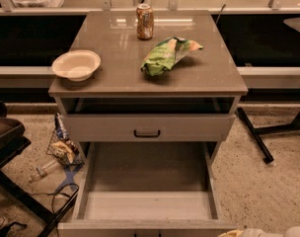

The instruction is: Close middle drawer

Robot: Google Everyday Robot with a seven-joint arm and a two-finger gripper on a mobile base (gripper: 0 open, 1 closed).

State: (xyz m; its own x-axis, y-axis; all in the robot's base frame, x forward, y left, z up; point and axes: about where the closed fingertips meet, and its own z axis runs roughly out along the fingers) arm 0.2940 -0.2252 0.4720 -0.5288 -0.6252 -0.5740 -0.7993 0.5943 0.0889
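Cabinet top (115, 58): bowl (76, 64) left, can (145, 21) back centre, bag (168, 55) right of centre. Top drawer (105, 127) below; middle drawer (145, 206) under it, pulled out. Gripper (258, 232) at bottom right, beside its front.
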